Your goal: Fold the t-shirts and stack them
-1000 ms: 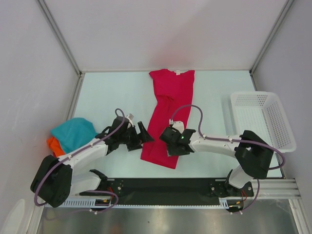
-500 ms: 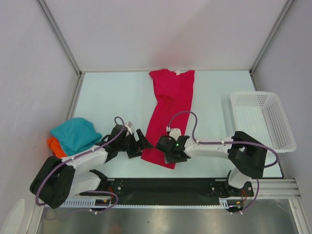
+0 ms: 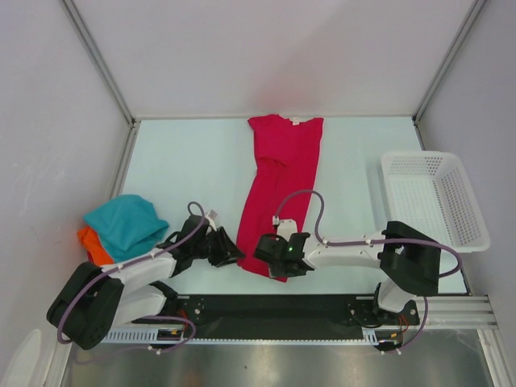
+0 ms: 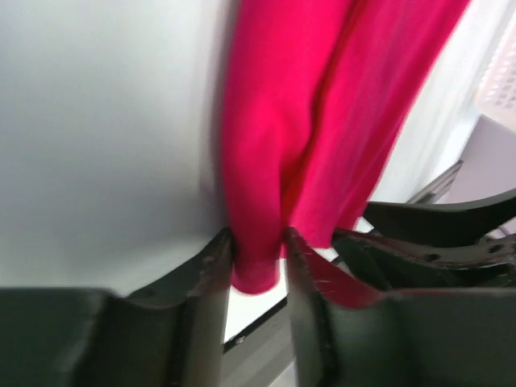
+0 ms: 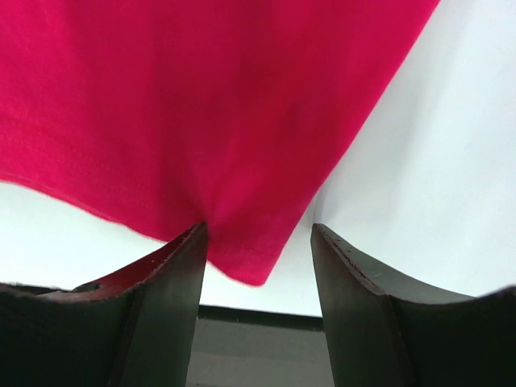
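Observation:
The crimson-pink t-shirt [image 3: 280, 169] lies lengthwise down the middle of the table, folded narrow, collar at the far end. My left gripper [image 3: 235, 253] is at its near left corner; in the left wrist view the gripper [image 4: 258, 258] is shut on a bunched fold of the shirt [image 4: 322, 121]. My right gripper [image 3: 272, 263] sits at the near right corner. In its wrist view the gripper [image 5: 258, 242] is open, with the hem corner [image 5: 242, 262] between the fingers. A teal-blue t-shirt [image 3: 121, 221] lies crumpled on an orange t-shirt [image 3: 89, 243] at the left.
A white mesh basket [image 3: 435, 198] stands at the right edge of the table. The black base rail [image 3: 274, 308] runs along the near edge, just behind both grippers. Grey walls close in the table's left, right and far sides.
Both grippers moved toward the shirt's near hem. The left gripper, wide open a moment ago, has closed on the near left corner. The right stays open.

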`<state>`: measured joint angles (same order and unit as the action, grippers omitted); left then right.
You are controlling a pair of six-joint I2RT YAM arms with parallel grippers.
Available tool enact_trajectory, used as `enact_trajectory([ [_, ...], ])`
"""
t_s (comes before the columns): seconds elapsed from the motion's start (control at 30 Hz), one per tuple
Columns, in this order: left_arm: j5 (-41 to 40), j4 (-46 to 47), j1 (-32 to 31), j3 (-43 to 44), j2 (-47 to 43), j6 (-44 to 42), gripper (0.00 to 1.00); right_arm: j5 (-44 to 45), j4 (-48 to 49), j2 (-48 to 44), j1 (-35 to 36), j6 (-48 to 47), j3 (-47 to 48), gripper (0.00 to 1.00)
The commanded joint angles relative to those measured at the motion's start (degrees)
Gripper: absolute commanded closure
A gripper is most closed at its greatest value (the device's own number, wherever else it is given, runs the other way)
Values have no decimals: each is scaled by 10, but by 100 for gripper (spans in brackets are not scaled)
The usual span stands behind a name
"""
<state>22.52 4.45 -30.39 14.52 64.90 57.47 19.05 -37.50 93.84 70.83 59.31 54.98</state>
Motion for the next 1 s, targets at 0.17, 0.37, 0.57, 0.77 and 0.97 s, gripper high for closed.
enact_trajectory([
  [0.17,1,-66,-4,-19,-62,-1,79,12,14,-26,26,66,-38,46],
  [0.37,11,-71,-4,-16,-49,-15,61,31,13,-24,30,92,-51,48],
  [0.57,16,-73,-4,-4,-47,-24,56,47,1,-32,30,93,-44,48],
  [0.77,16,-74,-4,-1,-47,-20,52,42,8,-5,29,90,-42,49],
  [0.97,9,-90,-4,9,-59,-20,45,43,10,6,29,86,-36,47],
])
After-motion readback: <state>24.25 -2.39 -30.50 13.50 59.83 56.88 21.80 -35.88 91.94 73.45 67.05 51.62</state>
